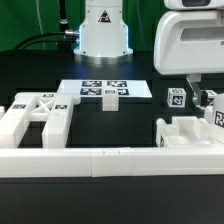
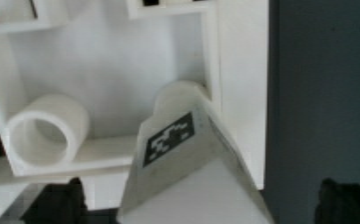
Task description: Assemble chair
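At the exterior view's left, the X-braced panel (image 1: 35,112) lies flat on the black tabletop (image 1: 130,115), behind the long white border rail (image 1: 100,160). The marker board (image 1: 105,90) lies in the middle. At the right stands a white chair frame (image 1: 185,135), with the arm above it. In the wrist view the pincer (image 2: 203,200) is released, its fingertips (image 2: 61,195) spread wide on either side of a tagged post (image 2: 173,145), clear of it.

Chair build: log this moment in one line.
pincer: open, over frame | tagged piece: between fingers, not gripped | braced panel: lying apart, exterior view's left
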`<control>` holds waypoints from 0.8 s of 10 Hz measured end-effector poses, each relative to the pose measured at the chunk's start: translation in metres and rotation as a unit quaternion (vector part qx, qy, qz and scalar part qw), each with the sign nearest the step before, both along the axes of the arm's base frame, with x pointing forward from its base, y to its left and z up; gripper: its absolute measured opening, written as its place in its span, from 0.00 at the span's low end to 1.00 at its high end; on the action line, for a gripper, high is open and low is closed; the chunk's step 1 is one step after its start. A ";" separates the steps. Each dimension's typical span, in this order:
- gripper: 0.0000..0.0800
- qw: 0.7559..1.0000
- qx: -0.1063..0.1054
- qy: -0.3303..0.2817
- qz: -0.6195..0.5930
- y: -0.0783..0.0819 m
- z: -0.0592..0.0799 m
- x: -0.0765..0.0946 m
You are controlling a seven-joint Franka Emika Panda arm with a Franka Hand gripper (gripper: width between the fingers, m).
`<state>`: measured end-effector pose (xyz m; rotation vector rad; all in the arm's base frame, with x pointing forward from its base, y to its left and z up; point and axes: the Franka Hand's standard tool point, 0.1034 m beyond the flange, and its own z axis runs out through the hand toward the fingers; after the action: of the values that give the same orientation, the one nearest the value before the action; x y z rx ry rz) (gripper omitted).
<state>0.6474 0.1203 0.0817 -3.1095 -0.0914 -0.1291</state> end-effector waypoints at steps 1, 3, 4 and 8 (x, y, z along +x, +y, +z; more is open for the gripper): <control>0.81 0.999 -0.013 -0.004 0.039 0.000 0.001 0.002; 0.81 0.991 -0.031 -0.010 0.127 -0.001 0.003 0.004; 0.81 0.989 -0.031 -0.009 0.142 -0.004 0.003 0.004; 0.36 0.990 -0.030 -0.009 0.136 -0.003 0.002 0.004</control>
<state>0.6512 0.1170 0.0840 -3.1156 -0.5261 -0.1499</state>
